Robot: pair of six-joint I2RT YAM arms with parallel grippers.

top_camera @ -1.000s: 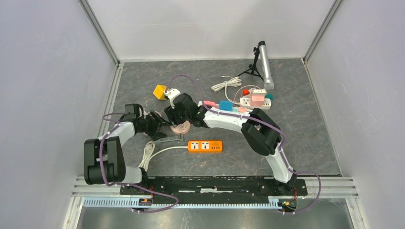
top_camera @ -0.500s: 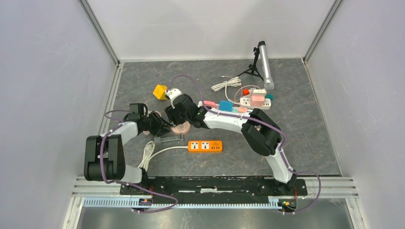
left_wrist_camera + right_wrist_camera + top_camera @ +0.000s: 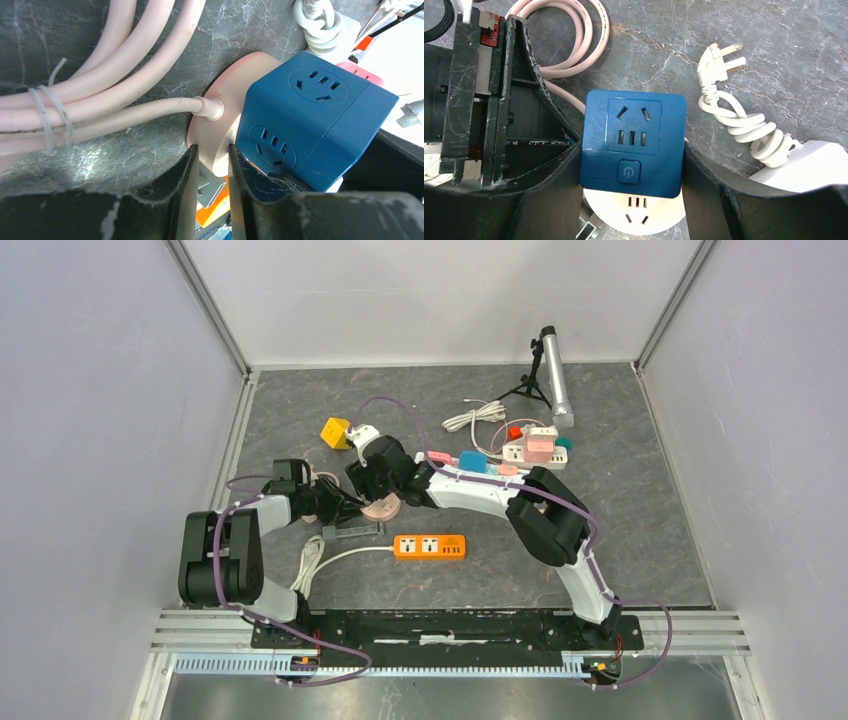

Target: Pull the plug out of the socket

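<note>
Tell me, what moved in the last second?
The left hand slid a little to the right, closer in. Its fingers now pinch the rim of the pink round socket. The right hand stayed clamped on the blue cube plug, still against the socket. The orange power strip and yellow cube did not move.

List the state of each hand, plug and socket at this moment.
Left hand, shut on the pink round socket rim.
Right hand, shut on the blue cube adapter.
Blue cube adapter, seated against the pink round socket.
Pink round socket, lying flat, cord attached.
White plug, unplugged, lying loose.
Orange power strip, nothing plugged in.
</note>
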